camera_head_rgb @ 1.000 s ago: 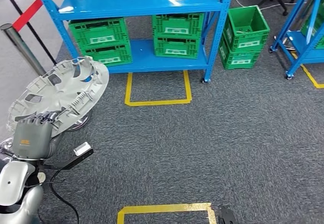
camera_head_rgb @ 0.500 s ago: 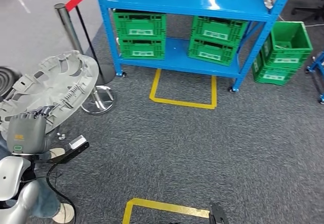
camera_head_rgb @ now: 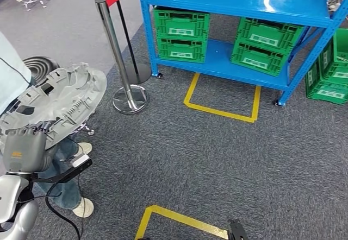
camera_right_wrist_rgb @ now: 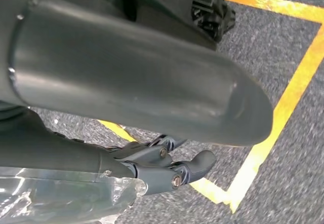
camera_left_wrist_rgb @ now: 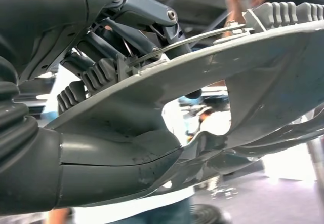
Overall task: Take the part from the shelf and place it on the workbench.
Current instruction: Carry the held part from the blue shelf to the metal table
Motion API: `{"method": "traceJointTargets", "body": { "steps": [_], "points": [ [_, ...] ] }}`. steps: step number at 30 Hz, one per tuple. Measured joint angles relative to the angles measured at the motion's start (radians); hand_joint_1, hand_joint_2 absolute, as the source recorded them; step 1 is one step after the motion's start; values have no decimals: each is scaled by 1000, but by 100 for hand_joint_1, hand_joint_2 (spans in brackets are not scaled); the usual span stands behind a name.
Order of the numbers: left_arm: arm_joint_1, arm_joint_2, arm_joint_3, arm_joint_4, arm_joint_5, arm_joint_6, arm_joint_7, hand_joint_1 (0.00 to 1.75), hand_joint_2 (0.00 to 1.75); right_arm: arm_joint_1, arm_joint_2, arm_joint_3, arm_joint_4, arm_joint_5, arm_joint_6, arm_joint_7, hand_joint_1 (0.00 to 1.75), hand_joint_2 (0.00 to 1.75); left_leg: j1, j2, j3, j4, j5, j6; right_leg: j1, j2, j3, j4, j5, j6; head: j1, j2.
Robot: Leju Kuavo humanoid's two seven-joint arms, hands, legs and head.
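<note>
While our left hand [camera_head_rgb: 25, 150] grips the part [camera_head_rgb: 53, 104] by its near rim, the grey round cover spreads out ahead of and above the hand, tilted, its ribbed inner face turned up toward our head camera. At the left wrist we see the thumb [camera_left_wrist_rgb: 111, 165] pressed under the rim and the darker fingers [camera_left_wrist_rgb: 145, 19] clamped over its top edge, so the part [camera_left_wrist_rgb: 237, 67] is pinched between them. Our right hand [camera_right_wrist_rgb: 168, 171] hangs low over the carpet with its fingers stretched out and nothing in them (a yellow floor marking [camera_right_wrist_rgb: 282, 107] runs beneath it). Compared with a second ago the whole head view has swung: the blue shelf [camera_head_rgb: 246, 1] with its green crates [camera_head_rgb: 180, 28] now sits toward the upper right, a chrome stanchion [camera_head_rgb: 117, 55] with a red belt has come into the middle left, and a person [camera_head_rgb: 61, 191] in jeans and light shoes stands just behind the part, which has kept its place in our hand.
</note>
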State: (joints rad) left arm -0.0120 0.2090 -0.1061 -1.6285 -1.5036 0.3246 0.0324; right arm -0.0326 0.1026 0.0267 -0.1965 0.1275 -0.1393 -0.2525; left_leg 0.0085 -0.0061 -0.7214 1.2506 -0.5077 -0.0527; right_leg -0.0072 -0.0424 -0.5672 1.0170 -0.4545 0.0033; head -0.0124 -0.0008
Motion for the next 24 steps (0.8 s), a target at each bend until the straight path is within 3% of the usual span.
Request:
{"method": "traceJointTargets", "body": {
  "steps": [1,3,5,7,8,10,12,13,14,15,16,18,20,22,23,24],
  "points": [
    [1,0,0,0,0,0,0,175,175,0,0,0,0,0,1,0,0,0,0,11,36,-61,32,1,0,-12,1,0,0,1,0,0],
    [-1,0,1,0,0,0,0,175,175,-1,0,0,0,-1,2,0,0,0,-7,63,113,-201,80,8,6,-35,3,2,-3,6,-1,0],
    [-3,0,1,0,0,0,0,175,175,-1,-1,0,0,-1,3,0,0,0,-14,91,138,-259,91,21,15,-57,4,3,-6,14,0,0],
    [0,0,3,0,1,0,0,175,175,-1,-1,0,0,-1,7,0,0,0,-14,67,132,-263,94,37,16,-78,6,2,-8,22,2,0],
    [2,1,4,0,3,0,1,175,175,-1,-1,0,0,-2,10,0,0,0,-12,55,130,-264,97,44,15,-71,3,8,-17,27,3,0],
    [2,2,8,0,11,0,2,175,175,-1,-1,0,0,-2,16,0,0,0,-8,31,128,-268,103,57,11,-20,-27,78,-63,35,6,0],
    [1,3,16,-1,30,1,3,175,175,3,-2,1,0,-1,17,2,0,0,-7,5,124,-267,106,63,10,31,-87,217,-131,38,10,0],
    [2,4,23,-1,44,2,3,175,175,5,-2,1,0,0,17,3,0,0,-7,-9,122,-267,107,64,10,39,-115,276,-151,38,11,0],
    [2,5,32,-3,62,4,3,175,175,8,-2,1,0,1,17,5,0,0,-7,-23,122,-266,108,65,10,41,-128,301,-151,38,11,0],
    [2,7,42,-6,82,5,1,175,175,9,-1,1,0,2,14,11,0,0,-7,-38,122,-265,109,64,9,43,-121,285,-131,37,11,0],
    [0,10,55,-10,106,7,-3,175,175,7,0,1,0,2,7,22,0,0,-6,-52,122,-264,109,62,7,49,-96,230,-94,36,11,0],
    [-12,17,86,-19,150,7,-13,175,175,-1,8,1,0,3,-13,54,0,0,-3,-80,117,-257,111,55,-3,99,-32,90,-32,37,10,0],
    [-30,24,113,-26,175,7,-22,175,175,-13,18,1,0,4,-28,77,0,0,1,-103,104,-251,117,42,-8,143,0,24,-19,37,10,0],
    [-39,31,131,-31,181,6,-26,175,175,-20,25,1,0,4,-32,86,0,0,7,-128,93,-253,127,27,-6,132,3,22,-19,31,9,0],
    [-39,34,138,-33,184,7,-27,175,175,-22,28,1,0,4,-33,88,0,0,6,-122,89,-252,127,21,-6,119,3,19,-16,26,9,0],
    [-40,36,144,-34,190,8,-27,175,175,-23,31,1,0,4,-33,89,0,0,4,-102,81,-238,117,15,-6,104,4,17,-13,19,5,0]
  ]
}}
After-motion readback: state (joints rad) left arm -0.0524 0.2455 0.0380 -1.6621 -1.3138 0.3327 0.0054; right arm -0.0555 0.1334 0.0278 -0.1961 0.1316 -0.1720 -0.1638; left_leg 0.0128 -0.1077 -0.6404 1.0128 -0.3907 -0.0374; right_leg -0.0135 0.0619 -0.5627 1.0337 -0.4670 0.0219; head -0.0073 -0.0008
